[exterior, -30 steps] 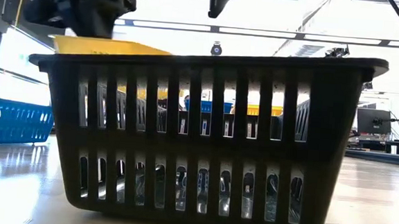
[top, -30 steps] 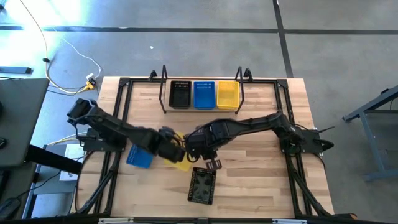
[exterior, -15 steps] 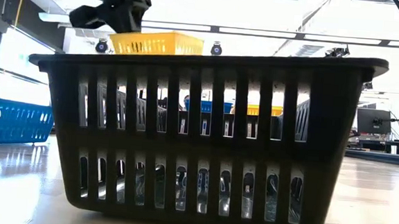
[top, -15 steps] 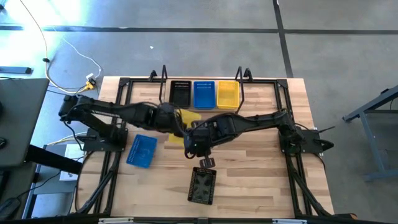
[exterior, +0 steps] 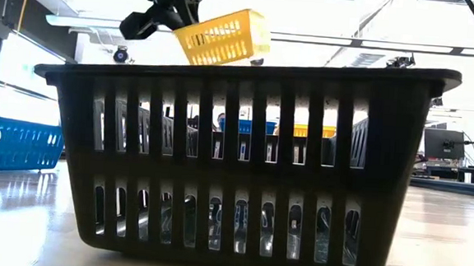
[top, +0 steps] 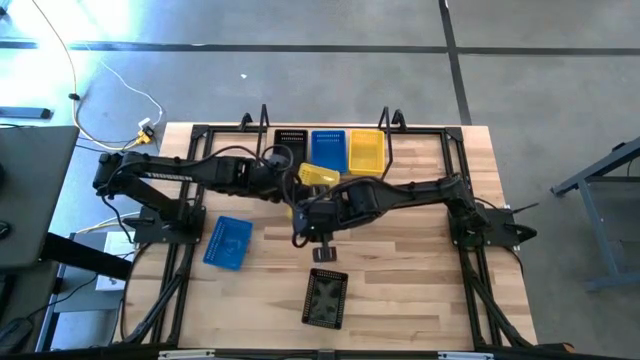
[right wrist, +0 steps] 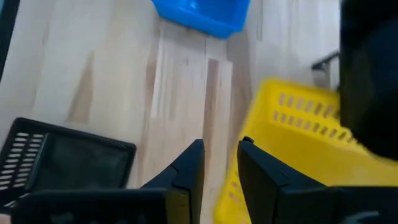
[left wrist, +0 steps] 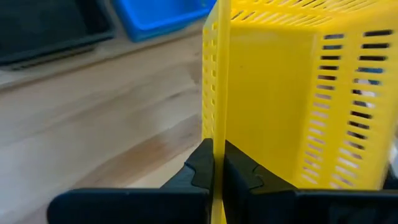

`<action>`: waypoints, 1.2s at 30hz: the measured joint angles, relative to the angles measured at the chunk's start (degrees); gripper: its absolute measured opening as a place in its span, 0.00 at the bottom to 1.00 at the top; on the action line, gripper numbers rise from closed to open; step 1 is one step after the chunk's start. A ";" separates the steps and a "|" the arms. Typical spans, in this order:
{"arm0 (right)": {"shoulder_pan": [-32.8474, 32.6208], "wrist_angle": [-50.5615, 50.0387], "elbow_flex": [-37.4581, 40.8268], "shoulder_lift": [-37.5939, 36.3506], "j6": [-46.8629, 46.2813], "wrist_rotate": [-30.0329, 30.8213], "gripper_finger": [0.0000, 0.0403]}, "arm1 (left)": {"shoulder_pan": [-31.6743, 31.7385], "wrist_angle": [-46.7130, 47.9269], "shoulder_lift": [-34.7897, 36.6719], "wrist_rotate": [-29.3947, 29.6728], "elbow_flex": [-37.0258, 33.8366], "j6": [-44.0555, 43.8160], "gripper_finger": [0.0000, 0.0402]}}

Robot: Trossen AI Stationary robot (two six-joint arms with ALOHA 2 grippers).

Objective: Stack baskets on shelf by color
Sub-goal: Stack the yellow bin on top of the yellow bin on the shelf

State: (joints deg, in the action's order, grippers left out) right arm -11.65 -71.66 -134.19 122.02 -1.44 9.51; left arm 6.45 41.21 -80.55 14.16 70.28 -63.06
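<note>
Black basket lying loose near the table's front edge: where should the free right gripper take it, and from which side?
Take the black basket by one upper rim, from straight above: it sits upright and open-topped, with nothing beside it. A finger inside and one outside its thin slotted wall should probably hold. The right gripper hovers just behind it.

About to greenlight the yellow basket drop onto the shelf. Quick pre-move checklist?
1. Grip: left gripper has its jaws shut on the carried yellow basket at the wall. Ok.
2. Basket level: tilted in the low view. Not ok.
3. Target: yellow basket on the shelf is open on top. Ok.
4. Alignment: the carried basket sits short of the target, nearer the shelf's blue basket. Not ok.
5. Right gripper: jaws open and empty, close to the carried basket. Clearance: cannot tell.
6. Still on the table: blue basket and black basket.
</note>
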 joint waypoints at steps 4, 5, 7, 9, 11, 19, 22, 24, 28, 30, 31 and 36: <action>0.45 -3.69 0.04 0.00 -4.22 2.87 0.21 | -0.03 -2.70 0.00 -2.27 0.00 1.68 0.00; 0.64 -4.35 0.07 0.02 -5.08 2.92 0.21 | -0.03 -2.86 0.00 -2.43 0.00 1.95 0.00; 0.93 -5.03 0.07 0.02 -7.01 1.27 0.21 | -0.02 -2.97 0.00 -2.42 0.00 2.22 0.00; 1.14 -5.34 0.07 0.01 -8.55 -0.35 0.21 | 0.28 -2.93 0.00 -2.42 0.00 2.24 0.00; 1.14 -5.37 0.07 0.00 -9.05 -0.57 0.21 | 0.39 -2.97 0.00 -2.44 0.00 2.28 0.00; 1.11 -5.93 0.07 0.02 -12.73 -1.38 0.21 | 0.38 -3.55 0.00 -2.16 0.00 3.30 0.00; 1.13 -7.00 0.04 0.02 -13.40 -1.54 0.21 | 0.38 -5.12 -0.07 -2.26 -0.03 3.57 0.00; 1.04 -8.09 0.00 -0.02 -13.80 -0.21 0.21 | 0.41 -6.57 -0.08 -3.06 -0.09 4.43 0.00; 1.00 -9.50 -0.11 -0.17 -15.35 1.04 0.21 | 0.46 -7.12 0.24 -3.76 -0.10 4.79 0.00; 0.96 -10.42 -0.11 -0.17 -16.42 1.41 0.21 | 0.47 -7.25 0.24 -4.94 -0.13 4.80 0.00; 0.92 -10.94 -0.11 -0.17 -16.71 1.79 0.21 | 0.47 -7.53 0.24 -5.59 -0.13 4.82 0.00; 0.93 -12.01 -0.11 -0.17 -17.59 1.50 0.21 | 0.51 -7.63 0.31 -7.51 -0.13 5.29 0.00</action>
State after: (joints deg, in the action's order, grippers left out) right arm -10.72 -83.67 -134.30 121.84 -19.03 11.01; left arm 6.96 33.58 -80.25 6.65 70.15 -57.77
